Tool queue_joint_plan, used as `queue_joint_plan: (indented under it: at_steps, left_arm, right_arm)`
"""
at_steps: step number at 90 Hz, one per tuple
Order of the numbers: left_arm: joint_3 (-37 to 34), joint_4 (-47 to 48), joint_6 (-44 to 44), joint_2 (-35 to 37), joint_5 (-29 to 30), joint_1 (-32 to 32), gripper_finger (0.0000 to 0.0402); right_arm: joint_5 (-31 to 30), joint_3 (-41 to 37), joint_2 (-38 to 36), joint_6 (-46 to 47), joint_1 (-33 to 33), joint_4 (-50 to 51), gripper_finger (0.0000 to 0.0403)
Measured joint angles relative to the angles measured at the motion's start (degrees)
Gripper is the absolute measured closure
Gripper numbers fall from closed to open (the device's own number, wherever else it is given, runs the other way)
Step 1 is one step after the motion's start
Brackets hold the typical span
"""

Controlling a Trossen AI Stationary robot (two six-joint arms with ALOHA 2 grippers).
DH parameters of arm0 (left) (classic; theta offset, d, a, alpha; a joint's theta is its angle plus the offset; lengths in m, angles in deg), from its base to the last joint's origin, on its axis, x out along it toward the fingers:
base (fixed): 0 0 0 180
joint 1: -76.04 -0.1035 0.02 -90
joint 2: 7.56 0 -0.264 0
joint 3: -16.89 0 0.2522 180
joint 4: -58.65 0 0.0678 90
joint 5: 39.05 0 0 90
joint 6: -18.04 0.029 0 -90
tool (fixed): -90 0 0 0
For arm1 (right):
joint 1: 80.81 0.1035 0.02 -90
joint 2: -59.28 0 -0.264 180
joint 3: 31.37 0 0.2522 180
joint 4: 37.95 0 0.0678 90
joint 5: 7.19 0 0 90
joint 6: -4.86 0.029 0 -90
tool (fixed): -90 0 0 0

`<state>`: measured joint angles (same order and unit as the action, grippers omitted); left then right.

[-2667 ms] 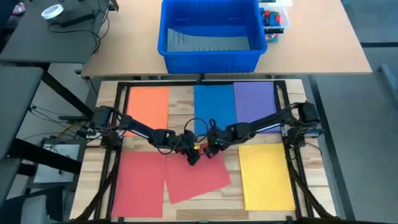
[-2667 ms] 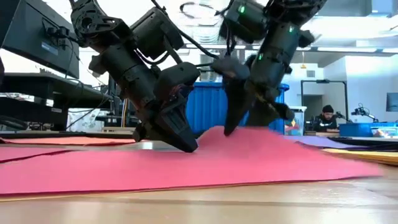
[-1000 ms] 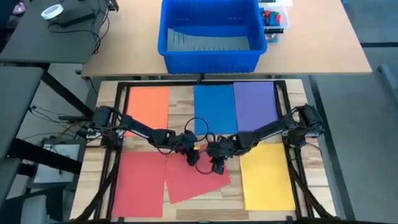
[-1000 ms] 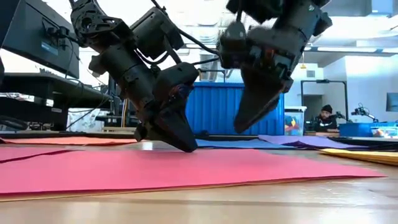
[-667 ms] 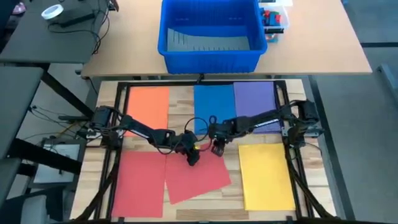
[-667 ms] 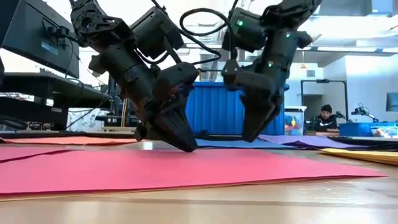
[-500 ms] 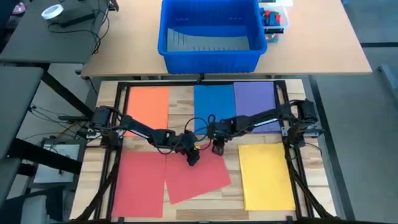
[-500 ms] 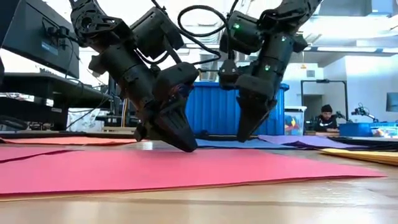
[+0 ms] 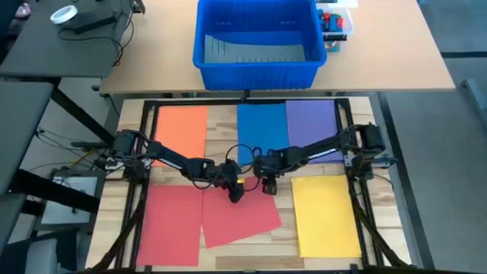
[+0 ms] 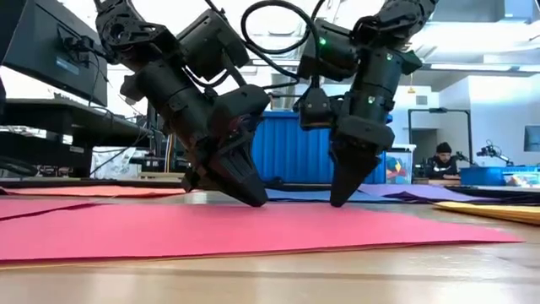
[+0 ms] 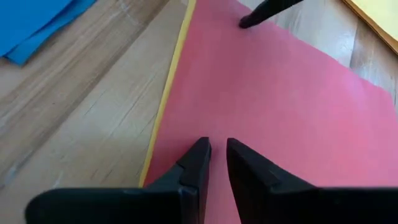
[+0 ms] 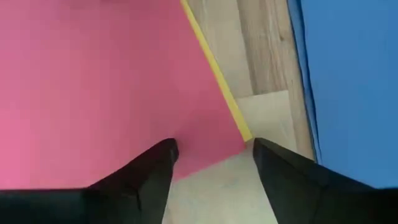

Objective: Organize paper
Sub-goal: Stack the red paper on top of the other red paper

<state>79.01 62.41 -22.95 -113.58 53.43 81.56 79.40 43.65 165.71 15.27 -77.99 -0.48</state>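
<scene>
A red sheet of paper (image 9: 240,217) lies skewed at the table's near middle, over a yellow sheet whose edge (image 11: 165,106) peeks out. My left gripper (image 11: 216,148) is down on the red sheet's far edge, fingers all but together. My right gripper (image 12: 214,152) stands open, pointing down, its fingers either side of the red sheet's far right corner (image 12: 239,144). Orange (image 9: 180,129), blue (image 9: 262,133), purple (image 9: 312,129), yellow (image 9: 326,213) and another red sheet (image 9: 171,224) lie flat around them. My left gripper presses its shut fingertips down on the red sheet just inside its far edge (image 11: 214,124), slanting down from the table's left. The sheet lies flat under them. My right gripper's fingertips (image 10: 340,200) reach down to the sheet's corner; whether they touch it I cannot tell.
A big blue bin (image 9: 255,38) stands on the desk beyond the table's far edge. Black frame rails (image 9: 137,198) run along the table's left and right sides. Bare wood (image 9: 221,137) shows between the orange and blue sheets.
My right gripper, raised over the red sheet a second ago, has gone a little toward the near edge, tipped to point straight down and come down at the sheet's far right corner. The red sheet has stayed flat.
</scene>
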Motion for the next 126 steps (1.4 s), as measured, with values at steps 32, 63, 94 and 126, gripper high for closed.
queue_joint_plan:
  at_steps: [32,63,94,126]
  left_arm:
    - [0.0,0.1,2.5,0.0,0.0,0.0,0.0360]
    - [0.0,0.1,2.5,0.0,0.1,0.0,0.0360]
    - [0.0,0.2,2.3,0.0,0.1,0.0,0.0359]
    - [0.0,0.2,2.3,0.0,0.0,0.0,0.0359]
  right_arm:
    - [1.0,4.0,0.0,1.6,5.0,1.0,0.0216]
    - [-3.8,4.0,0.0,3.3,0.9,7.2,0.0212]
    - [-0.1,4.1,1.9,5.3,0.5,7.0,0.0201]
    - [1.0,4.2,3.2,6.7,1.5,7.6,0.0244]
